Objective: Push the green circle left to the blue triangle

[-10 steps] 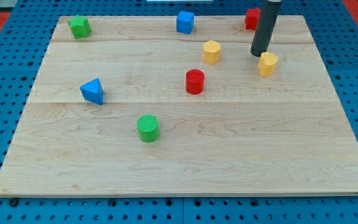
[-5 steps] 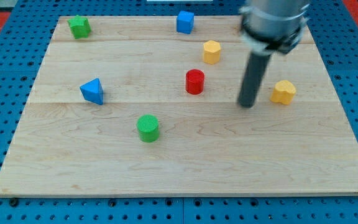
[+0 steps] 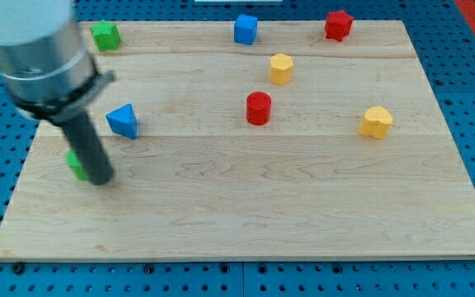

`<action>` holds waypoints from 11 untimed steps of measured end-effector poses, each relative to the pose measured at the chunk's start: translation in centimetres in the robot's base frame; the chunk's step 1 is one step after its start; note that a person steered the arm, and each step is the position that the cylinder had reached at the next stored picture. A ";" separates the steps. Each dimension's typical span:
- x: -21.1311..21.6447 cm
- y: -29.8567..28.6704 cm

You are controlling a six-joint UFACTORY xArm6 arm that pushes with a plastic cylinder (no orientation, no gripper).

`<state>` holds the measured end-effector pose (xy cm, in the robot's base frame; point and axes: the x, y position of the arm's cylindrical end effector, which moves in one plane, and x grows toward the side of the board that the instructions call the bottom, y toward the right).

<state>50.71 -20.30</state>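
The green circle (image 3: 74,163) lies near the board's left edge, mostly hidden behind my rod; only a green sliver shows. My tip (image 3: 101,179) rests on the board just right of it, touching or nearly touching. The blue triangle (image 3: 123,120) sits above and to the right of the tip, apart from the green circle.
A green block (image 3: 104,35) is at the top left and a blue cube (image 3: 246,29) at the top middle. A red block (image 3: 337,25) is at the top right. A yellow block (image 3: 280,68), a red cylinder (image 3: 258,108) and another yellow block (image 3: 376,122) lie mid-right.
My rod swept from the view's right across to the left side. The green circle slid left, from below-right of the blue triangle to below-left of it.
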 end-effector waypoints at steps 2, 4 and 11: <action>-0.6 -5.9; -5.3 -5.6; -8.1 -4.0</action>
